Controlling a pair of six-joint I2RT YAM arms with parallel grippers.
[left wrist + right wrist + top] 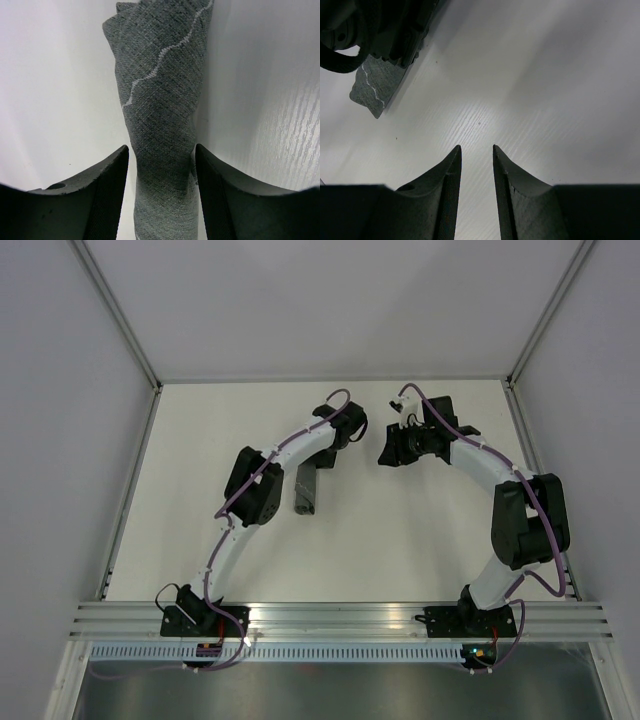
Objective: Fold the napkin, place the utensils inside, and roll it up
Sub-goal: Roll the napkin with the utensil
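Observation:
The napkin [305, 490] lies on the white table as a narrow dark grey roll. In the left wrist view the roll [162, 100] runs away from the camera, its light stitched line winding across the loose far end. My left gripper [320, 462] [161, 150] is open and straddles the near part of the roll, with a gap showing on the left side. My right gripper [388, 452] [477, 147] is to the right of the roll, over bare table, its jaws a narrow gap apart with nothing between them. No utensils show in any view.
The right wrist view shows the end of the napkin [372, 87] under my left arm's wrist [385, 25]. The two wrists are close together at the table's middle back. Grey walls enclose the table [420, 540] on three sides.

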